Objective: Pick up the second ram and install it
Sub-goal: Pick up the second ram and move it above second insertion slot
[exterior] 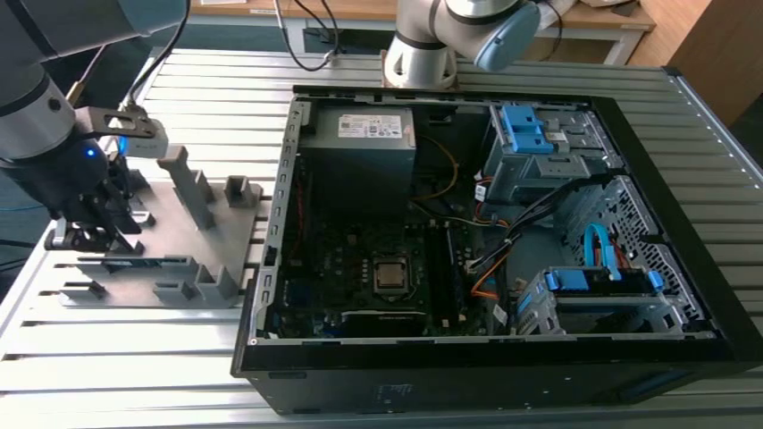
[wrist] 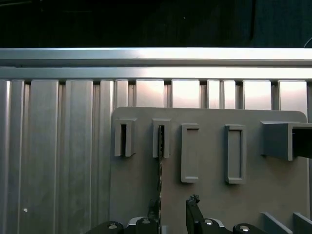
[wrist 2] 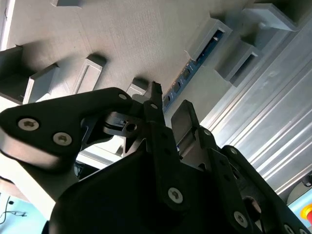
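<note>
Grey holder blocks (wrist 2: 207,31) on a plate (wrist: 273,185) on the slatted counter (wrist: 58,146) keep the second ram (wrist: 160,170) standing on edge. The tool (wrist: 174,202) hangs low over it with its jaws apart, the stick's near end between its fingers, ungripped.

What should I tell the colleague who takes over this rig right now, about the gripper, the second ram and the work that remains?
The gripper is open and low over the grey holder plate, on the exterior view's left of the open computer case.
The second ram stands on edge in its slots on the plate, between the jaws, nearer to one of them.
Done: the gripper is in place at the ram.
Not yet done: the ram is not gripped, not lifted and not installed in the case.
</note>
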`<state>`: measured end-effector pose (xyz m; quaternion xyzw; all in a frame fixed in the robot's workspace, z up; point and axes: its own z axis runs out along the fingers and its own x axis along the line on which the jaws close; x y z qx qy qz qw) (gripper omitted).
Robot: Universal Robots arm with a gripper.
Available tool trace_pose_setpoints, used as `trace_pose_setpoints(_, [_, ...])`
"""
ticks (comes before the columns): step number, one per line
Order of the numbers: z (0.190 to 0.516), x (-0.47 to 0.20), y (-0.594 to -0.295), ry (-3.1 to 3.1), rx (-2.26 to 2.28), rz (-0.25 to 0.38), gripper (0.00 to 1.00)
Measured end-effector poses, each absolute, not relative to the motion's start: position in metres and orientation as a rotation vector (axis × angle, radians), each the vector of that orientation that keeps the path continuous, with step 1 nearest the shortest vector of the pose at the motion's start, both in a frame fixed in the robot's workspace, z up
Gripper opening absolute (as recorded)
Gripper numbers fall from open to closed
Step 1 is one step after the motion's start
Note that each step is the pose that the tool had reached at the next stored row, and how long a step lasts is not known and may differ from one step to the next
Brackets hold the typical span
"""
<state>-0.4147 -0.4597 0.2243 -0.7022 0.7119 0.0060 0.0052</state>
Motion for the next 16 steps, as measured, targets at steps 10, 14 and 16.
trace_pose_setpoints(10, [0.2178, -0.4149, -0.4598, 2.229, -2.199, 0.019, 0.36])
trace_pose_setpoints(14, [0.2156, -0.4149, -0.4598, 2.229, -2.199, 0.019, 0.36])
trace_pose_setpoints(16, [0.2145, -0.4149, -0.4598, 2.229, -2.199, 0.019, 0.36])
